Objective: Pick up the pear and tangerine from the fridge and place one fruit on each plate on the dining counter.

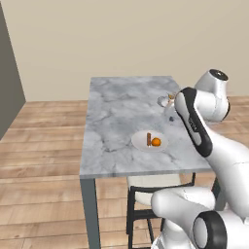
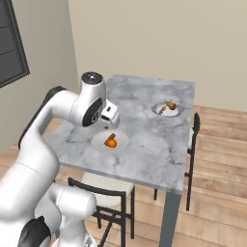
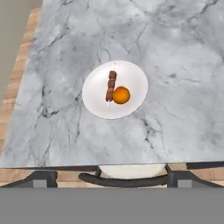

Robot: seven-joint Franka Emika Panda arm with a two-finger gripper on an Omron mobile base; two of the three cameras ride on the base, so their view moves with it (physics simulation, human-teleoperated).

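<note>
Fruit set on both plates of the dining counter (image 1: 116, 112).
The tangerine (image 3: 121, 95) is seen on the near plate (image 3: 131, 78), touching a kebab skewer (image 3: 110, 86); the pear (image 2: 170, 104) lies on the far plate (image 2: 177, 112). The gripper is spread wide, nothing held.

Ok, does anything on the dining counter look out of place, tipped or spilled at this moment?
Nothing stands out. The tangerine sits on the near plate beside a brown skewer, and the pear lies on the far plate with another skewer. Both plates lie flat on the dining counter, and nothing has spilled.
</note>
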